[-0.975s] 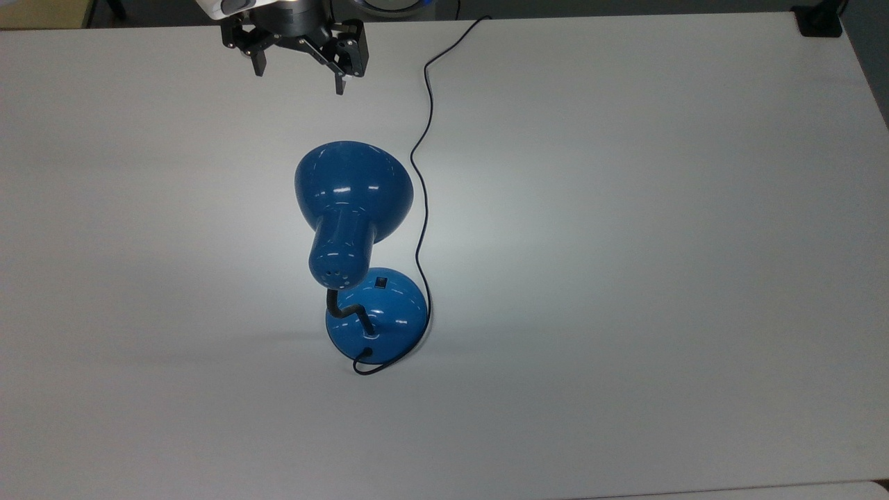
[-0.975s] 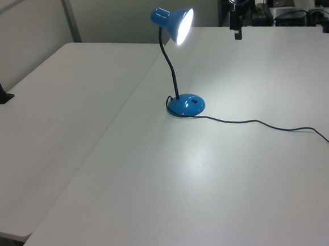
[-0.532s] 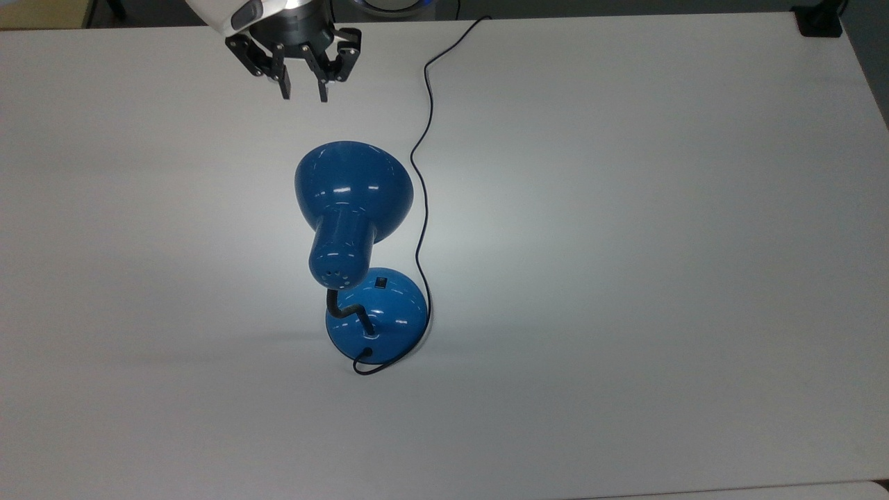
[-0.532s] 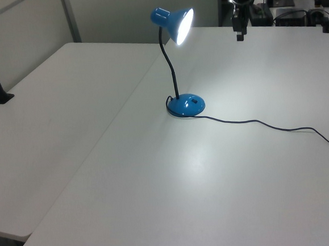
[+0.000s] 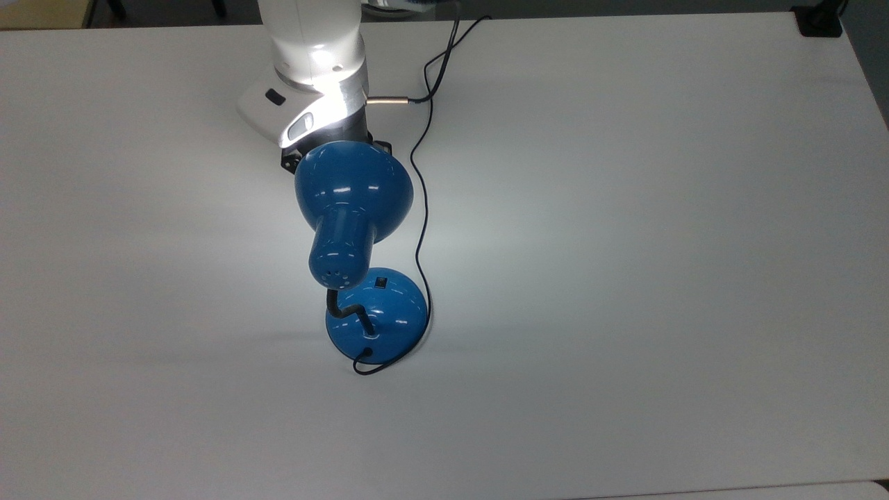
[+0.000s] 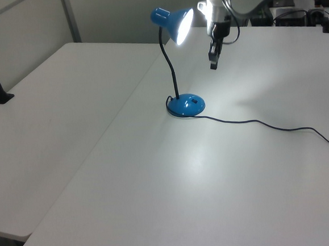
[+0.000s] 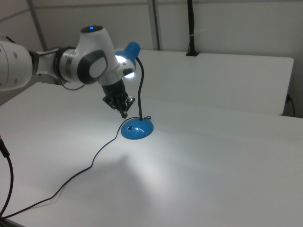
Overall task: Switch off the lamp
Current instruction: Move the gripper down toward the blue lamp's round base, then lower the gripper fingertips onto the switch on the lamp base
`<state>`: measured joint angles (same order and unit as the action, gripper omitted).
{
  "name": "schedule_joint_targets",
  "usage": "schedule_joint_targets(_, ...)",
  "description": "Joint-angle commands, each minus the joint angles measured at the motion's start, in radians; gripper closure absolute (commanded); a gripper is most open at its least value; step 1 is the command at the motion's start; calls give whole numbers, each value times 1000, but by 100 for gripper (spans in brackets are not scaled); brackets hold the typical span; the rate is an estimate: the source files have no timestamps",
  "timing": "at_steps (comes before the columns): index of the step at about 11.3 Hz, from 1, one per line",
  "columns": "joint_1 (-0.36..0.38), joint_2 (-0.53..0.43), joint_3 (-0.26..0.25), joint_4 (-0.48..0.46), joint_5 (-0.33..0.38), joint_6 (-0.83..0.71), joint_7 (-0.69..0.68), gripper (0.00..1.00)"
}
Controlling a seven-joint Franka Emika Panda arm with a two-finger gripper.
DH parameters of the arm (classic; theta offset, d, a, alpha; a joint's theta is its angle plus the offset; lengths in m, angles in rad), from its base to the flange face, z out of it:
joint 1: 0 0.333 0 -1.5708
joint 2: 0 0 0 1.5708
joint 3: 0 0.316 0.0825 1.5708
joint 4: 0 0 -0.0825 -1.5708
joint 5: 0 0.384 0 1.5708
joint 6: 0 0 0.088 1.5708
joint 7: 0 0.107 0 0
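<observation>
One lamp (image 6: 177, 65) stands near the middle of the white table (image 5: 625, 278), its domed base (image 5: 378, 312) carrying a small black switch (image 5: 380, 282), its cord (image 6: 267, 126) trailing off across the tabletop. The shade (image 6: 181, 25) glows and throws a bright patch on the table, so the lamp is on and the task is undone. Beyond the base, the gripper (image 6: 212, 61) hangs under the shade, above the switch and apart from it; its fingers look drawn together. Pressing the switch remains.
</observation>
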<state>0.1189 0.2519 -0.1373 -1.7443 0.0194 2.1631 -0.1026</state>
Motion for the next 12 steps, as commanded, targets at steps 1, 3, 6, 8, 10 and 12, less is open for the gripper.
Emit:
schedule_joint_targets(1, 39, -29, -5, -156, 17, 222, 40, 100)
schedule_joint_targets(3, 41, 44, 1, -156, 17, 356, 102, 100)
schedule_joint_targets(6, 54, 124, 8, -124, 16, 445, 158, 100)
schedule_joint_targets(8, 62, 173, 8, -75, 7, 445, 191, 100)
schedule_joint_targets(10, 80, 191, 8, -66, 7, 446, 196, 100)
schedule_joint_targets(12, 82, 216, 7, -51, -19, 448, 218, 100)
